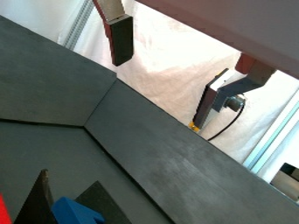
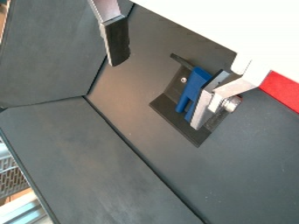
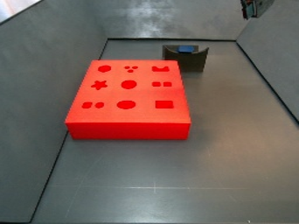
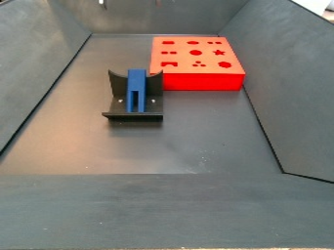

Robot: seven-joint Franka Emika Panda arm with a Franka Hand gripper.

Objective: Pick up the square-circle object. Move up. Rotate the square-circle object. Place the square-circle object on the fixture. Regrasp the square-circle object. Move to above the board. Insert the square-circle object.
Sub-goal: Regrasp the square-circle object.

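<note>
The blue square-circle object [image 4: 137,90] leans upright in the notch of the dark fixture [image 4: 120,109], with nothing gripping it. Both side views show it there; it also appears as a blue peg [image 2: 193,92] on the fixture [image 2: 173,112] in a wrist view. My gripper [image 2: 160,72] hangs open and empty, high above the floor and off to the side of the fixture; in a side view only its tip [image 3: 250,7] shows at the upper edge. The red board [image 3: 128,96] with shaped cut-outs lies flat beside the fixture.
Dark sloping walls [image 4: 53,59] enclose the grey floor [image 3: 176,175] on all sides. A wrist view looks past the gripper [image 1: 163,74] at a white backdrop [image 1: 176,61] beyond the wall.
</note>
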